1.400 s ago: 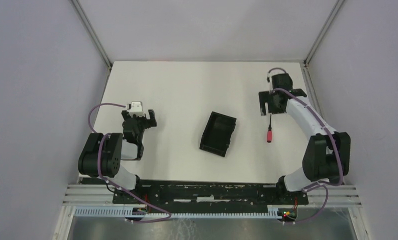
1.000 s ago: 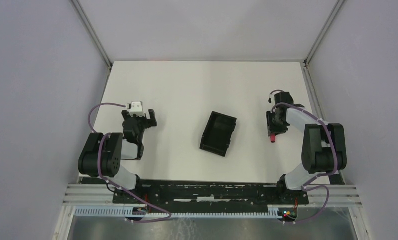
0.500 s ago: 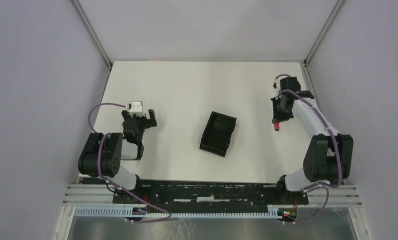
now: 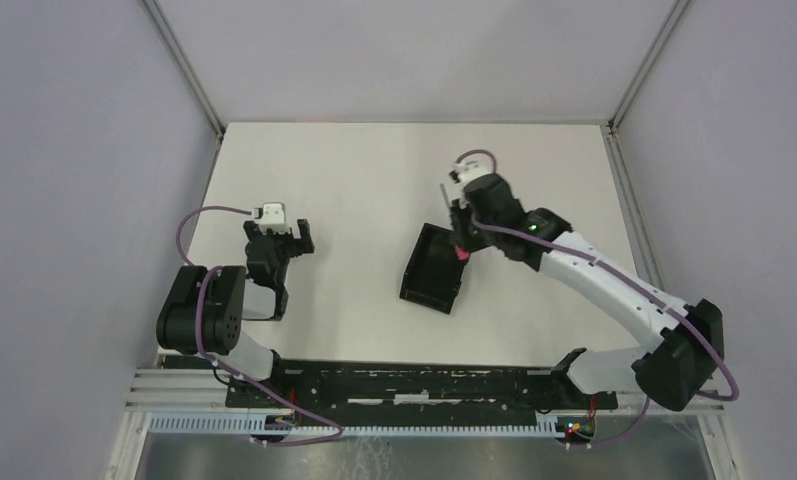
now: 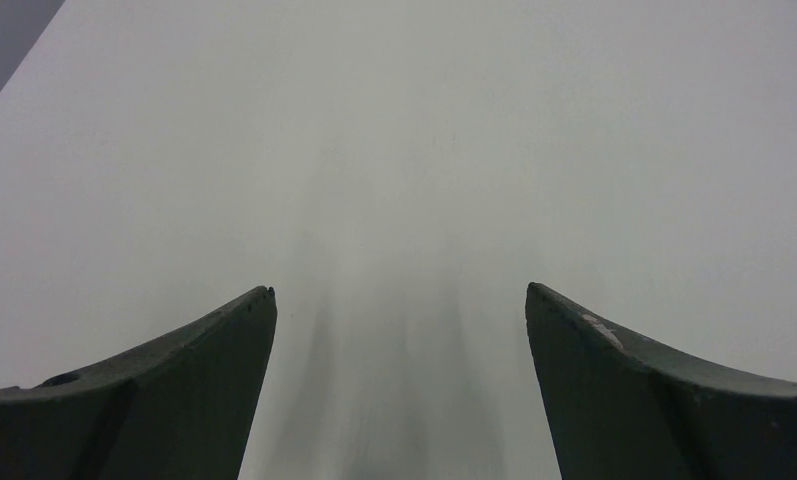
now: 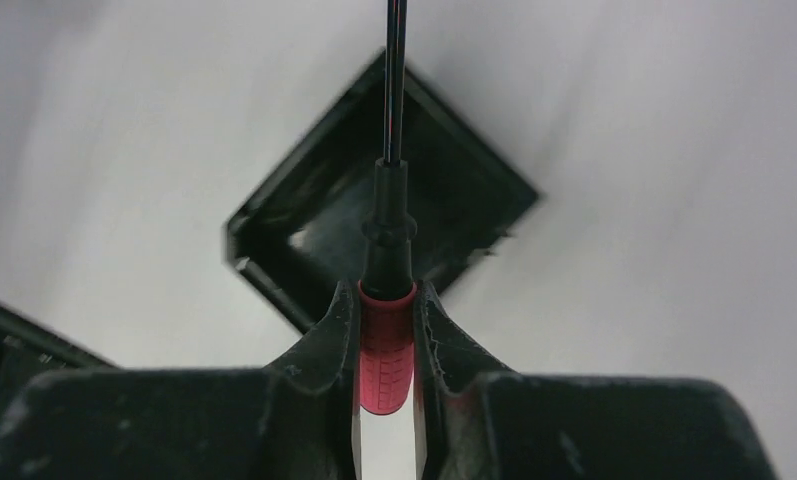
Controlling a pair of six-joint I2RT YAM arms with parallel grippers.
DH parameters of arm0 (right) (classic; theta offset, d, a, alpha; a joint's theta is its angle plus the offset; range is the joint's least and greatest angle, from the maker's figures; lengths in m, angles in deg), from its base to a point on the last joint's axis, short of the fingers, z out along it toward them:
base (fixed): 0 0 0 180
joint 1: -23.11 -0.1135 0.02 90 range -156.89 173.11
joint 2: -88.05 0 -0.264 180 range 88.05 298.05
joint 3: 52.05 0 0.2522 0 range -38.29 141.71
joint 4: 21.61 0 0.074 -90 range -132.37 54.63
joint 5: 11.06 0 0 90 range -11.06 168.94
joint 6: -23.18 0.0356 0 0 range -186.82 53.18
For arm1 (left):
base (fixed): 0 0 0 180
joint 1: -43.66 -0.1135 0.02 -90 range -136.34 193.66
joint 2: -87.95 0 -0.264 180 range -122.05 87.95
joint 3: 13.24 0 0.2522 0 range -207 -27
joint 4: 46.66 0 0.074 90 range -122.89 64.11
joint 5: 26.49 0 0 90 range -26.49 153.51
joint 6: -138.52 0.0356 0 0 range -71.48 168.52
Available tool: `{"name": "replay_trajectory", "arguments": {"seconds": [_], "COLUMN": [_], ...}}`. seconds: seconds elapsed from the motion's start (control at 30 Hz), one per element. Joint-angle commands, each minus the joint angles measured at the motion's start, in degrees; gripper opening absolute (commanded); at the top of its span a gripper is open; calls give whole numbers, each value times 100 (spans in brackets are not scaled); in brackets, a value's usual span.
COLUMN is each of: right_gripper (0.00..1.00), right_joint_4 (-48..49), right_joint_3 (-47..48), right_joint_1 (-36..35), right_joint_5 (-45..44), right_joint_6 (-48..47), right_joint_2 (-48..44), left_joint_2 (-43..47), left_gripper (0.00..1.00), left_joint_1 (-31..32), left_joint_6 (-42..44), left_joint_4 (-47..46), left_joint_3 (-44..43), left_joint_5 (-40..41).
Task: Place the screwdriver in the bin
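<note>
The screwdriver [image 6: 387,345] has a short red handle and a thin dark shaft, and my right gripper [image 6: 386,300] is shut on the handle. In the right wrist view the shaft points away over the black bin [image 6: 304,230], which lies below on the white table. From above, the right gripper [image 4: 462,235] hangs over the bin's [image 4: 429,275] far right corner, with a bit of the red handle [image 4: 462,255] showing under it. My left gripper [image 4: 277,232] rests at the left, well away from the bin. Its fingers [image 5: 194,390] stand wide apart over bare table with nothing between them.
The white table [image 4: 354,180] is bounded by grey walls on the left, the right and the far side. The arm bases and a metal rail [image 4: 424,385] run along the near edge.
The right arm went down onto the screwdriver at the right, shut on it, lifted it and carried it left to above the bin. The left arm has stayed put.
</note>
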State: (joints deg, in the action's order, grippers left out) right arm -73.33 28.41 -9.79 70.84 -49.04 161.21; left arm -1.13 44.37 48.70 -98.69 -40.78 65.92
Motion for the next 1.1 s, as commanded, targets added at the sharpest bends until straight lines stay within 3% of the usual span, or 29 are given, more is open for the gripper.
{"name": "replay_trajectory", "arguments": {"seconds": [0.0,0.17,0.47,0.63,0.97,1.07], "right_gripper": [0,0,0,43,73,97], "right_joint_4": [734,1074,1600,1545,1479,1431], "right_joint_3": [-209,-448,-831,-752,-312,-129], "right_joint_1": [-1227,-1610,-1648,-1649,-1647,-1654], "right_joint_5": [-567,-685,-572,-787,-997,-1077], "right_joint_6": [785,965,1077,1098,876,709], "right_joint_2": [465,909,1357,1413,947,790], "left_joint_2": [92,92,91,92,92,92], "left_gripper": [100,100,100,100,100,100], "left_joint_1": [-11,-12,-10,-11,-12,-10], "left_joint_6": [-183,-186,-183,-186,-186,-186], "left_joint_4": [-145,-144,-149,-151,-151,-149], "left_joint_3": [-46,-46,-46,-46,-46,-46], "left_joint_5": [-57,-57,-57,-57,-64,-57]}}
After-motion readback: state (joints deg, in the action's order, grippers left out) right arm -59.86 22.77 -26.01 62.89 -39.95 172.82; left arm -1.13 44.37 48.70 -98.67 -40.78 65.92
